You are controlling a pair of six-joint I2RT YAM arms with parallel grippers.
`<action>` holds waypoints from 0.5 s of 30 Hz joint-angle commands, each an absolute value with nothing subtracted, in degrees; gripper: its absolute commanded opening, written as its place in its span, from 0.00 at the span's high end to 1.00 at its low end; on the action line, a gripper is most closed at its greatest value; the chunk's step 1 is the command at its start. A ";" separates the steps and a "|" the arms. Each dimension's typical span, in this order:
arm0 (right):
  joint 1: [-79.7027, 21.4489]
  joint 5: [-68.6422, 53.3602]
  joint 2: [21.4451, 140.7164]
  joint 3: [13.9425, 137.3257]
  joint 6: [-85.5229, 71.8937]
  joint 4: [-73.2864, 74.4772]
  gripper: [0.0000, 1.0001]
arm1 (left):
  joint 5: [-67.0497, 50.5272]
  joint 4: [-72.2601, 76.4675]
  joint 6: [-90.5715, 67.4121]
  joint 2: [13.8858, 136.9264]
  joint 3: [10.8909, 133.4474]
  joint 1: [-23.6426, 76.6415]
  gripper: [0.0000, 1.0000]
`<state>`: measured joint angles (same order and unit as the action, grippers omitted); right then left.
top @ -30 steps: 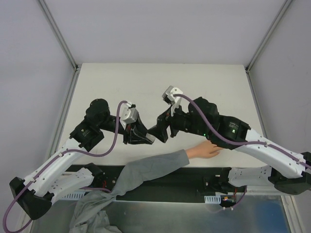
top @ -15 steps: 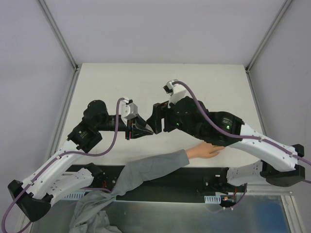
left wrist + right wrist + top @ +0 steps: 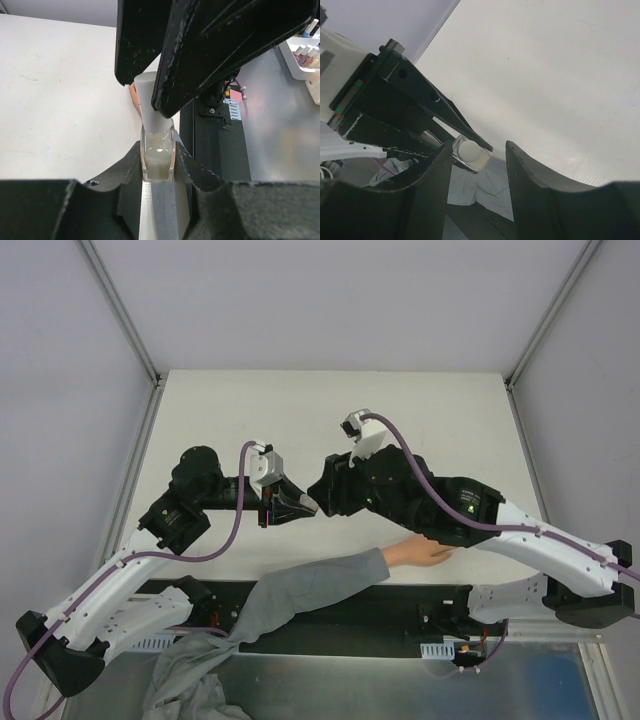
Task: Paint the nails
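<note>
My left gripper is shut on a small clear bottle of whitish polish, held off the table with its pale cap pointing away. In the top view the left gripper meets my right gripper tip to tip. The right gripper straddles the cap: its jaws stand apart, one finger next to the cap, a gap on the other side. The peach hand lies flat near the table's front edge, partly under my right arm. Its nails are too small to make out.
The hand's grey sleeve runs down left over a black strip at the near edge. The white table stretches behind both arms. A white rack of polish bottles stands beyond the table, seen in the left wrist view.
The left gripper moved the bottle a little toward the back of the table. The right gripper's jaws have narrowed around the cap.
</note>
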<state>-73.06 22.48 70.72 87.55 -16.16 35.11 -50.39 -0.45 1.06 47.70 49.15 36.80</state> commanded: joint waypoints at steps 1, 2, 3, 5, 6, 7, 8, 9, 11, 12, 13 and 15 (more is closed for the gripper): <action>-73.21 21.27 68.73 87.80 -14.86 32.26 0.51 | -50.80 0.62 1.85 47.11 50.89 37.27 1.00; -73.21 21.18 68.73 87.89 -14.77 32.34 0.54 | -50.80 0.70 1.76 47.28 50.89 37.27 1.00; -73.21 21.09 68.82 87.89 -14.68 32.34 0.54 | -50.80 0.70 1.67 47.29 50.89 37.27 1.00; -73.13 20.31 69.17 88.24 -14.33 32.26 0.54 | -50.97 0.70 1.67 47.29 50.98 37.27 1.00; -72.95 19.87 69.43 88.42 -14.24 32.26 0.55 | -51.06 0.70 1.67 47.37 50.98 37.27 1.00; -72.95 19.60 69.69 88.68 -13.98 32.34 0.55 | -51.15 0.70 1.67 47.37 50.98 37.18 1.00; -72.95 19.16 69.96 89.03 -13.89 32.26 0.55 | -51.24 0.70 1.58 47.37 50.98 37.26 1.00; -72.86 18.99 70.31 89.21 -13.80 32.17 0.55 | -51.33 0.70 1.58 47.37 51.06 37.27 1.00; -72.95 18.72 70.58 89.47 -13.71 32.25 0.57 | -51.33 0.70 1.67 47.37 50.98 37.27 1.00; -72.95 18.72 70.66 89.47 -13.62 32.08 0.58 | -51.33 0.70 1.58 47.37 50.98 37.27 1.00; -72.86 18.63 70.66 89.47 -13.62 31.99 0.61 | -51.24 0.70 1.58 47.37 50.98 37.27 1.00; -72.77 18.46 70.66 89.30 -13.54 31.90 0.63 | -51.15 0.70 1.58 47.37 50.98 37.27 1.00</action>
